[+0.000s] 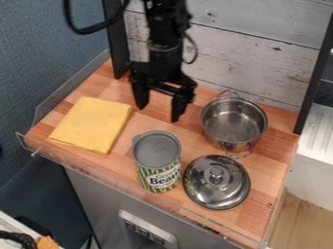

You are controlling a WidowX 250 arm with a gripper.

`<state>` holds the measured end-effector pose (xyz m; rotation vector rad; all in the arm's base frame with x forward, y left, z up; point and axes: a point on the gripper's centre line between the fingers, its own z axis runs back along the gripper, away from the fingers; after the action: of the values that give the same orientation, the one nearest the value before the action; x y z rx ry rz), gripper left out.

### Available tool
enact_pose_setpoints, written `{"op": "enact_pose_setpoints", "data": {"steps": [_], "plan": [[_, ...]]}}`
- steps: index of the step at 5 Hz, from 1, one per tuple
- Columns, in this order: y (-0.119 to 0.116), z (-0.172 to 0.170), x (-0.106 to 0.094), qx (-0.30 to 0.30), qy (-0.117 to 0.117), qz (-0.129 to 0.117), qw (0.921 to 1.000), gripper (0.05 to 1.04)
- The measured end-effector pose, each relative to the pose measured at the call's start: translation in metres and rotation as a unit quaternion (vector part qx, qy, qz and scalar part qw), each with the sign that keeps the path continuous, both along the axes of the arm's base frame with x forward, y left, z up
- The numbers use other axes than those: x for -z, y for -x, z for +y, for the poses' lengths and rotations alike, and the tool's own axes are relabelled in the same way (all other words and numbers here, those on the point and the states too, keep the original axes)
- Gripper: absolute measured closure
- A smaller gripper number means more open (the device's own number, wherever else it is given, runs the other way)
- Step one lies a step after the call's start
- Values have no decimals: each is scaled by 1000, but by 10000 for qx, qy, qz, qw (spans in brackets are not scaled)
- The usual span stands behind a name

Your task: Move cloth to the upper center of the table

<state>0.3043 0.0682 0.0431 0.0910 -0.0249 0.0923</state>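
Observation:
The gripper (pixel 158 108) hangs over the back middle of the wooden table, its two fingers spread apart with nothing between them. A folded yellow cloth (pixel 92 124) lies flat on the left part of the table, to the left of the gripper and a little nearer the front edge. Gripper and cloth are apart.
A can (pixel 158 163) stands at the front middle. To its right lies a metal lid (pixel 216 182), and behind the lid is a steel pot (pixel 234 121) with two handles. A clear low guard (pixel 117 182) runs along the table's front; a plank wall (pixel 247 53) rises behind.

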Motion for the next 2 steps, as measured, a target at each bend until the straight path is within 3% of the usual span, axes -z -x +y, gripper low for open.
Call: {"op": "enact_pose_setpoints", "data": {"steps": [1, 2], "plan": [[21, 31, 8, 53, -27, 37, 10000, 83], [42, 62, 20, 131, 107, -43, 9998, 83]]}}
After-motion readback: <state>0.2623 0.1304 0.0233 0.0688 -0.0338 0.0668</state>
